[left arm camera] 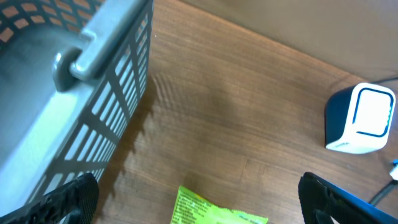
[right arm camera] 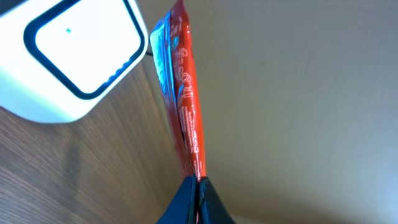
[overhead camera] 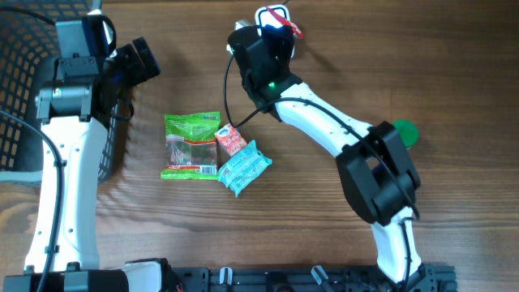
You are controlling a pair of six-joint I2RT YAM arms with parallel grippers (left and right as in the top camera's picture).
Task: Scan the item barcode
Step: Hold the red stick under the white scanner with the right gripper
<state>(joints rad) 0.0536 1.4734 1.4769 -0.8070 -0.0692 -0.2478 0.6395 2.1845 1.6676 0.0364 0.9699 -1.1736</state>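
Observation:
My right gripper (right arm camera: 199, 184) is shut on the lower edge of a thin red packet (right arm camera: 186, 93), which stands upright and edge-on right beside the white-and-blue scanner (right arm camera: 74, 56). From overhead, the right gripper (overhead camera: 280, 34) holds the red packet (overhead camera: 294, 31) against the scanner (overhead camera: 272, 15) at the table's far edge. My left gripper (overhead camera: 139, 61) hangs open with nothing in it next to the basket. In the left wrist view its fingers (left arm camera: 68, 199) stand wide apart above the top edge of a green packet (left arm camera: 211, 208), and the scanner (left arm camera: 360, 118) shows at the right.
A dark mesh basket (overhead camera: 32, 89) stands at the left edge. Mid-table lie a green packet (overhead camera: 192, 144), a small red packet (overhead camera: 231, 139) and a light blue packet (overhead camera: 243, 168). A green disc (overhead camera: 405, 132) lies beside the right arm.

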